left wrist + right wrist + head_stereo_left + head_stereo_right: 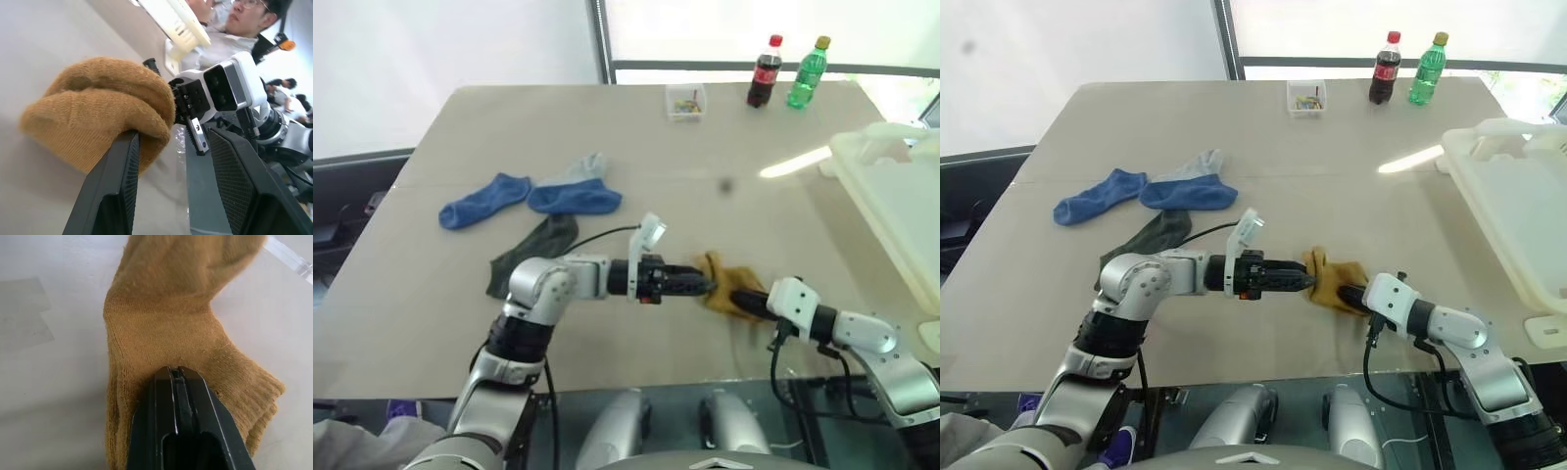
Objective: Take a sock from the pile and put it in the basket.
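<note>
- While the mustard-yellow sock (729,284) lies bunched near the front edge of the table (724,147), both grippers meet on it from opposite sides: the left gripper (703,285) reaches in level from the robot's left, the right gripper (754,304) from the right and a little nearer the front.
- In the right wrist view the right fingers (178,396) are pressed together with the sock's knit pinched between them, its cuff folded just beside them; I judge this arm to have the firm grip.
- In the left wrist view the left fingers stand parted; one finger (115,191) touches the underside of the folded sock, the other stands apart from the cloth, so the left is not clamping it.
- As bunched, the sock runs roughly from the left fingers towards the right ones, one end at each gripper.
- Well off to the robot's right stands the white basket (891,196), at the table's right edge. The right arm is the nearer one by only a little, and the coming move looks to be a lift and carry to the right by the left arm once the right lets go.
- On the far left of the table the remaining pile, two blue socks (524,196), a pale grey sock (587,164) and a dark green sock (533,250), lies well apart from both grippers.
</note>
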You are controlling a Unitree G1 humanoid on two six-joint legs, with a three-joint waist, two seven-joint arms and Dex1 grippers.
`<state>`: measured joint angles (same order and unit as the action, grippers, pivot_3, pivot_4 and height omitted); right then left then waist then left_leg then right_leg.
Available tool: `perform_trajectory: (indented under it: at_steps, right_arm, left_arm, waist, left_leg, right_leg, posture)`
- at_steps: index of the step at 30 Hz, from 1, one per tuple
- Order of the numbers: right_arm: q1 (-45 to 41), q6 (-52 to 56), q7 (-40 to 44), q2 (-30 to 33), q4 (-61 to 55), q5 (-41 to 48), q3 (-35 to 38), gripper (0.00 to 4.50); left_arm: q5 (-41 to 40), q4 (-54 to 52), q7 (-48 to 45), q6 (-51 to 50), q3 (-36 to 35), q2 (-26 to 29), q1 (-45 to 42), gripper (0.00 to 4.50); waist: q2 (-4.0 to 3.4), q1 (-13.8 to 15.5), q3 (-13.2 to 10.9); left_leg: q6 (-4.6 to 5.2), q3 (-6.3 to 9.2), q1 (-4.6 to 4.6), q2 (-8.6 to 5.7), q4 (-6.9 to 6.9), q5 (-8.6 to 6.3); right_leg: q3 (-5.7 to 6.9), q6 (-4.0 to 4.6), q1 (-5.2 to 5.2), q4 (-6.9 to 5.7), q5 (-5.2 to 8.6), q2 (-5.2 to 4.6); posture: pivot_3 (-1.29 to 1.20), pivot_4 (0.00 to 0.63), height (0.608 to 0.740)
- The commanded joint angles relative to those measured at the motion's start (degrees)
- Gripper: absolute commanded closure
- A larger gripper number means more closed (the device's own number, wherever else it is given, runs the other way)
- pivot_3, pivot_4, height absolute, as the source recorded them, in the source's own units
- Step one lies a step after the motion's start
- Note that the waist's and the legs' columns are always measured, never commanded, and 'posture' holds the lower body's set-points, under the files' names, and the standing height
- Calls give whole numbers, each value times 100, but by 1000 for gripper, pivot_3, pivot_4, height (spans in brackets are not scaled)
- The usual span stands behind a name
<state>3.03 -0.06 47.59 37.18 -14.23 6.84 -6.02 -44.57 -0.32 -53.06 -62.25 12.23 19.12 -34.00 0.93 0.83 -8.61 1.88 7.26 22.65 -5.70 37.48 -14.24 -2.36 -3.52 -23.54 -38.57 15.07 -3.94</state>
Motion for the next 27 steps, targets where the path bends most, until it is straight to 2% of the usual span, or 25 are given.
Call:
perform_trajectory:
  at_steps: [1,9,14,17,21,23,27]
  right_arm:
    - [178,74,-147,60,-489,-67,127,4474]
    - [658,562,-392,328,-1645,-262,425,4474]
    - [1029,1040,-317,784,-2480,-454,821,4474]
    - [1423,1415,-334,846,-3025,-308,1166,4474]
    - [1758,1771,-471,655,-3546,-143,1475,4474]
    - [1698,2038,-669,351,-3693,114,1606,4474]
    - [1307,2415,-916,-117,-3565,379,1571,4474]
  left_arm:
    - [161,379,-475,253,347,-262,-288,2213]
    - [532,1354,-1086,375,905,-891,-749,2213]
    - [1020,2170,-1143,413,1291,-1183,-959,2213]
    - [1382,2892,-1013,484,1386,-1451,-1099,2213]
    - [1690,3377,-1141,600,1456,-1666,-1202,2213]
    - [1682,3408,-1271,681,1363,-1715,-1213,2213]
    - [1386,2594,-1836,803,1106,-1345,-1027,2213]
  waist:
    - [0,-5,0]
    - [0,-17,-1]
    - [2,-3,-1]
    - [3,3,-2]
    - [8,4,-4]
    - [9,3,-4]
    - [7,-56,-4]
  left_leg:
    - [0,0,0,-1,0,0]
    - [0,-1,3,-1,1,0]
    - [1,-1,3,-1,3,0]
    - [1,3,6,-1,3,0]
    - [1,6,10,-2,10,0]
    - [1,5,9,-2,11,0]
    - [1,4,8,4,10,0]
  right_leg:
    - [-1,0,0,0,0,0]
    - [0,-1,-1,1,1,3]
    - [1,-2,-1,1,1,4]
    - [5,-4,1,2,2,5]
    - [8,-5,3,4,2,3]
    - [8,-5,4,3,2,1]
    - [2,-4,0,-1,2,3]
  posture:
    - [0,150,740]
    - [0,150,740]
    - [0,150,740]
    - [0,150,740]
    - [0,150,740]
    - [0,150,740]
    - [0,150,740]
